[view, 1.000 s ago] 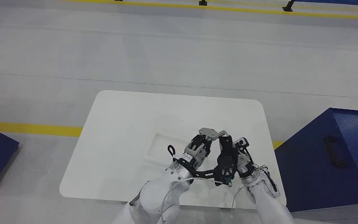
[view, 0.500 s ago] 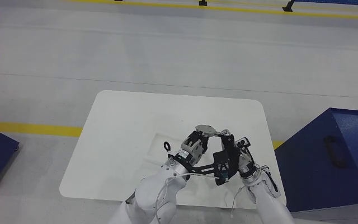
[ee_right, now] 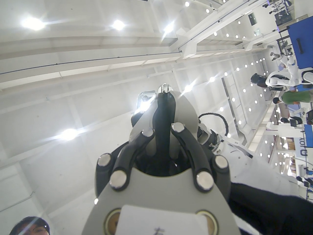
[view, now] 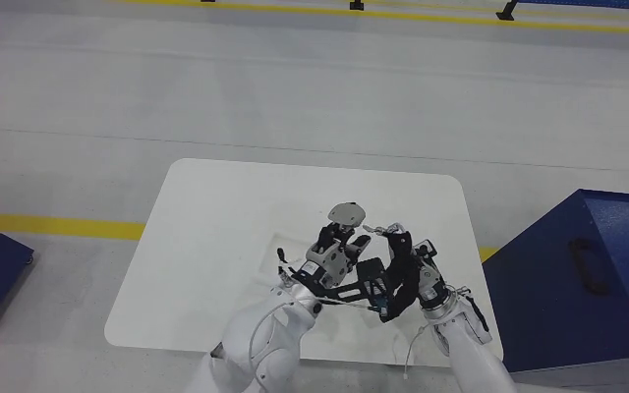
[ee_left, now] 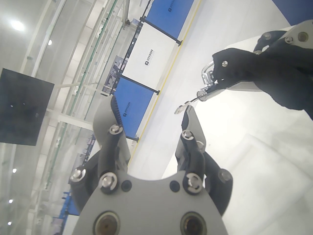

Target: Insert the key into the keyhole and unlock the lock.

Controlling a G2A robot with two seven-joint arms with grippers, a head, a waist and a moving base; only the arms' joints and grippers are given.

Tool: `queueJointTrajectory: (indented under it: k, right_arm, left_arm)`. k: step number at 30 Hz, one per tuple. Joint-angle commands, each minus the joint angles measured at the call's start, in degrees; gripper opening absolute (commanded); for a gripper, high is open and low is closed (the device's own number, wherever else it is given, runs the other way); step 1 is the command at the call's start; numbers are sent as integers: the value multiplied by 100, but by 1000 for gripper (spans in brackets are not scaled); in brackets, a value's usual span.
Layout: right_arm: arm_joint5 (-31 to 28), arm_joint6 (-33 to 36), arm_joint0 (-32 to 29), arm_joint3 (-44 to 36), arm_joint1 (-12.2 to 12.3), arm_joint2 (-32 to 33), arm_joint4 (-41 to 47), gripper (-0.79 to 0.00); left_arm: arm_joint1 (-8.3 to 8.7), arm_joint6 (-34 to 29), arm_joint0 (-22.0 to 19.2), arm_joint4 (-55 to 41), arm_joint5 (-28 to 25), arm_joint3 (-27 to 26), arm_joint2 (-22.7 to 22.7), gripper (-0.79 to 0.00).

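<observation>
My right gripper [view: 394,239] is held above the white table's [view: 197,246] near right part, shut on a small silver padlock [ee_left: 207,74]. The lock's tip shows between the closed black fingers [ee_right: 163,113] in the right wrist view. From the lock hangs a ring with a small key [ee_left: 181,108] pointing toward my left gripper [ee_left: 150,107]. The left gripper [view: 346,220] is open, with nothing between its fingers. One of its fingertips [ee_left: 189,113] is right beside the key; I cannot tell if they touch.
A dark blue box [view: 570,285] stands off the table's right side. A faint flat rectangular sheet [view: 285,257] lies on the table under the arms. The table's far and left parts are bare white surface.
My left gripper has drawn away from the right gripper, shifting left and farther from the table's near edge. The right gripper with the lock has barely moved.
</observation>
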Motion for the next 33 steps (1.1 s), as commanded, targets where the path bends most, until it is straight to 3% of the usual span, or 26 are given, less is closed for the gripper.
queueJointTrajectory:
  k: [1, 10, 20, 33]
  right_arm:
    - [51, -2, 5, 8, -5, -3, 40, -785]
    - [676, -46, 43, 46, -12, -14, 284, -785]
    - [769, 121, -26, -40, -3, 0, 159, -785]
    - [433, 562, -41, -27, 25, 48, -304, -785]
  left_arm:
    - [2, 132, 11, -315, -34, 14, -96, -785]
    - [2, 508, 84, -863, 521, 113, -317, -785]
    - [-1, 444, -115, -203, 487, 394, 23, -785]
    - [-2, 140, -261, -294, -163, 350, 59, -785]
